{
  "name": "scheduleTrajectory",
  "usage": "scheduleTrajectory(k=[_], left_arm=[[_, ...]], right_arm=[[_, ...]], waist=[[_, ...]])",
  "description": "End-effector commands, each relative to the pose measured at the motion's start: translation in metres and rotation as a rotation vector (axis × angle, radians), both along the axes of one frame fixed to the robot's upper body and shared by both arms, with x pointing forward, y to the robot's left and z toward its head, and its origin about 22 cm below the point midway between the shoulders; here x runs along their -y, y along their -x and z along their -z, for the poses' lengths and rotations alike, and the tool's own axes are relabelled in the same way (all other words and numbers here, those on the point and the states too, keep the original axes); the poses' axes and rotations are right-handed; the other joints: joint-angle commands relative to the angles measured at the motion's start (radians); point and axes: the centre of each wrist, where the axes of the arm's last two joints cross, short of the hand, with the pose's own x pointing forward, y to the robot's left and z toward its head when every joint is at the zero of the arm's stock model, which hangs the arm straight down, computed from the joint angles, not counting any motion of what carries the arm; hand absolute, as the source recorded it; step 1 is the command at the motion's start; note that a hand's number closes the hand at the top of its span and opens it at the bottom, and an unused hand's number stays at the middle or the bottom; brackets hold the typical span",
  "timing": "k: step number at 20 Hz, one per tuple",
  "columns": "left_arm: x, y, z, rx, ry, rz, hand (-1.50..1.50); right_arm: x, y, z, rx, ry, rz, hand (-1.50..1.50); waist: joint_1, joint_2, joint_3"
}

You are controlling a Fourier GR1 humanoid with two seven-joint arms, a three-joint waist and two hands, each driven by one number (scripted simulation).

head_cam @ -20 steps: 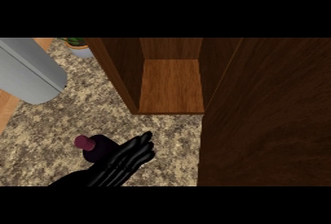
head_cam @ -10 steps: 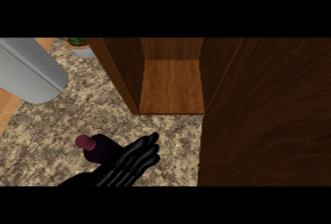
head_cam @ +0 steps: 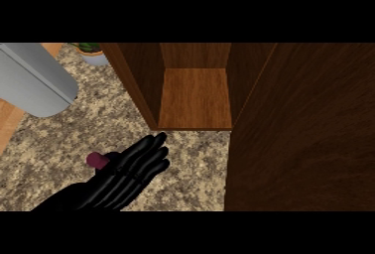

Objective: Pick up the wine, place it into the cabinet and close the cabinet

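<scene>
The wine bottle (head_cam: 95, 159) shows only as a small maroon top standing on the speckled counter, left of centre. My left hand (head_cam: 128, 176) lies in front of it. The fingers (head_cam: 150, 149) are straight and point up toward the cabinet, and they hide the rest of the bottle. The wooden cabinet (head_cam: 194, 99) stands open just beyond the fingertips, with a bare lighter shelf inside. Its dark door (head_cam: 304, 139) swings out toward me and fills the right side of the view. My right hand does not show.
A large grey rounded body (head_cam: 33, 79) leans in at the upper left over the counter. A small potted plant (head_cam: 92, 52) stands at the back, left of the cabinet. The counter's wooden edge (head_cam: 9, 129) runs along the far left.
My left hand has slid forward across the bottle, fingertips now closer to the cabinet's front edge. The bottle has stayed where it was.
</scene>
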Motion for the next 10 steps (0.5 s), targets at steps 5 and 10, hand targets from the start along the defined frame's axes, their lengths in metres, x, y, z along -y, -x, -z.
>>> scheduleTrajectory(k=[5,10], left_arm=[[-0.030,0.040,-0.024,0.130,0.042,-0.052,-1.50],[-0.048,0.018,-0.029,0.168,0.008,-0.114,-1.50]], right_arm=[[0.006,0.037,-0.035,0.062,-0.016,-0.007,-1.50],[0.005,0.035,-0.030,0.057,-0.038,0.006,-1.50]], waist=[[0.001,0.001,-0.001],[-0.008,0.005,-0.001]])
